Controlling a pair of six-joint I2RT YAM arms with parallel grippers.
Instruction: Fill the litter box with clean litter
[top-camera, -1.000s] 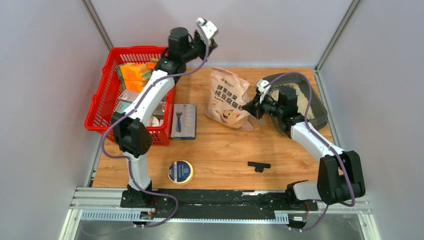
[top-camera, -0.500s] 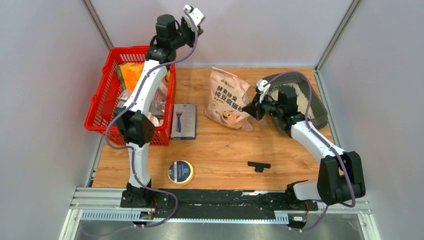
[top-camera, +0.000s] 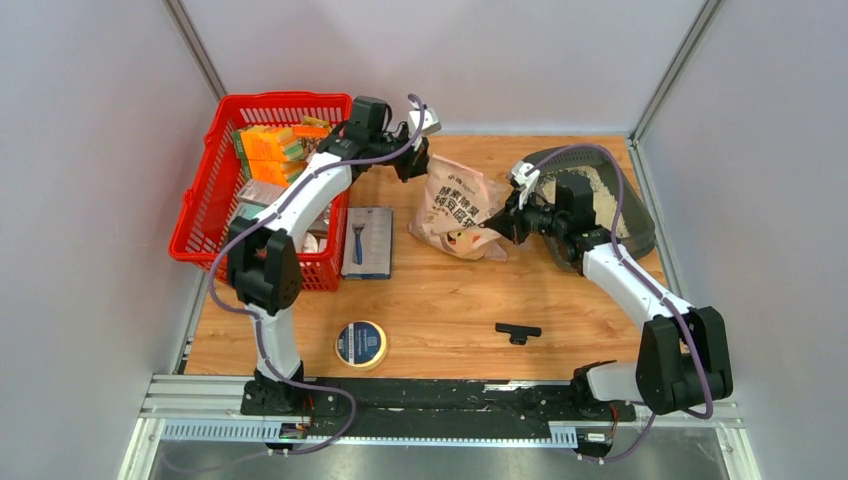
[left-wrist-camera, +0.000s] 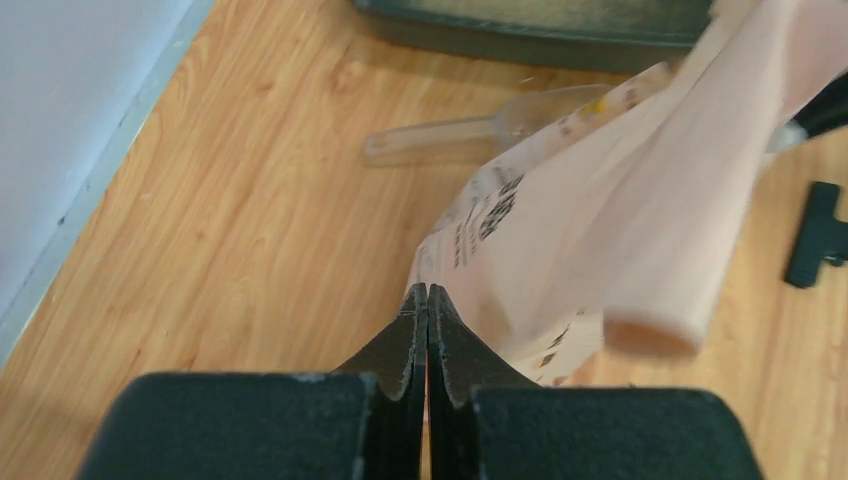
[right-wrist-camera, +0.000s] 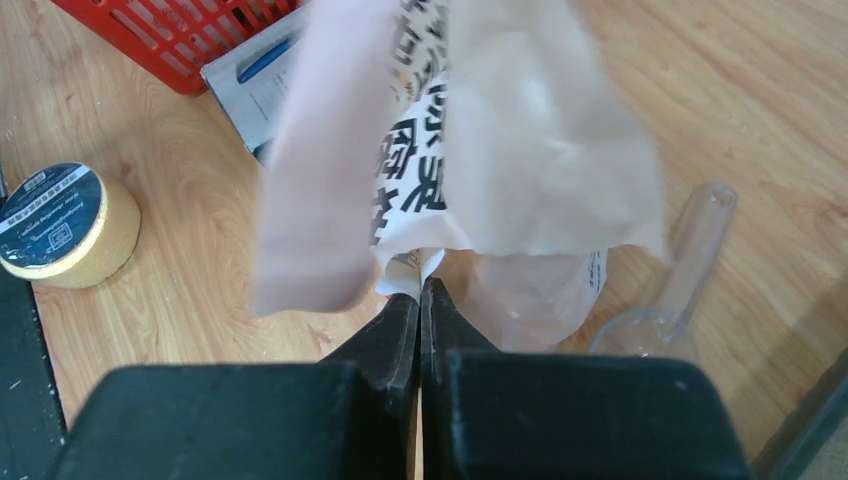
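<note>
The right claw, pinching the bag, lay just left of the litter box; the closed left claw touched the bag.

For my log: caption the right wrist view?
Right gripper shut on the pale pink printed bag; clear plastic scoop lies beside it on the wooden table.

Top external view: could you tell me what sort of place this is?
Probably a robot test cell: plain grey partition walls, a small wooden tabletop, two white-and-black arms on a metal rail.
</note>
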